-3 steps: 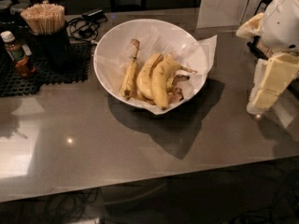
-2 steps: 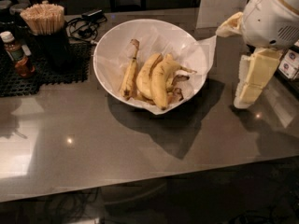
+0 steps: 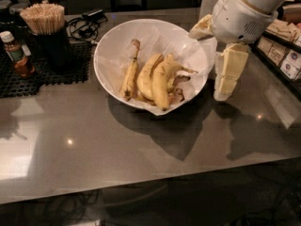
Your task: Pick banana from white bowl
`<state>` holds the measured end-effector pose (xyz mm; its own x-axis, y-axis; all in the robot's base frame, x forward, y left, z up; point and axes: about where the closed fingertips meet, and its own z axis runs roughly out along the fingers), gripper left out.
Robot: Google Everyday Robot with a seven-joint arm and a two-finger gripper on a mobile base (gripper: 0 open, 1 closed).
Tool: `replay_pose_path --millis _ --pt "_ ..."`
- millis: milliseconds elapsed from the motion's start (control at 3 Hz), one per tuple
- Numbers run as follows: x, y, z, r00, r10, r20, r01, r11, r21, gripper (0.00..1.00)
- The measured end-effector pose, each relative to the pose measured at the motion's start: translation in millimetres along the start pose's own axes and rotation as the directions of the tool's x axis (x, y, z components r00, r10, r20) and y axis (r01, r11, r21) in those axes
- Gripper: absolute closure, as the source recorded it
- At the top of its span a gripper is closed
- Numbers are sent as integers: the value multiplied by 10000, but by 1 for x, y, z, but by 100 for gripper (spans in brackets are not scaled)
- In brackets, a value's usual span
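Dark glossy counter (image 3: 141,145) across the whole view, w/ a few light glints. White robot arm (image 3: 244,13) coming in top right. Big round white bowl (image 3: 101,74) at centre-back of counter, lined w/ crinkled white paper (image 3: 188,51) that sticks out past the right rim. Black mesh mat (image 3: 42,76) far left, carrying a dark cup (image 3: 54,48) packed w/ wooden sticks (image 3: 43,17) and a small sauce bottle (image 3: 15,54); black cables (image 3: 84,25) behind, btwn cup and bowl. Claw (image 3: 207,64) at bowl's right edge, spread wide open, empty: one finger (image 3: 228,72) hanging down just outside the bowl wall, above the counter, other finger (image 3: 202,27) pointing left over the rim. Not touching any fruit. Banana (image 3: 160,83) lying in the bowl, right of centre, on the paper, thick and curved, pressed against a 2nd banana (image 3: 146,76) on its left. Slim long-stemmed banana (image 3: 130,75) further left, stem toward bowl's back. Small dark-tipped pieces tucked under on the right, hard to count.
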<state>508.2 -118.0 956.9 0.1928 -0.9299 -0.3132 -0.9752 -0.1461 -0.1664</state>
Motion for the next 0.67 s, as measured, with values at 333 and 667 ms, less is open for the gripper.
replay_pose_path --millis 333,667 --pt "-9 -22 18 9974 -717 19 717 9961 -514 0" --pt "-23 -56 37 9815 -1872 396 1897 9792 -720 0"
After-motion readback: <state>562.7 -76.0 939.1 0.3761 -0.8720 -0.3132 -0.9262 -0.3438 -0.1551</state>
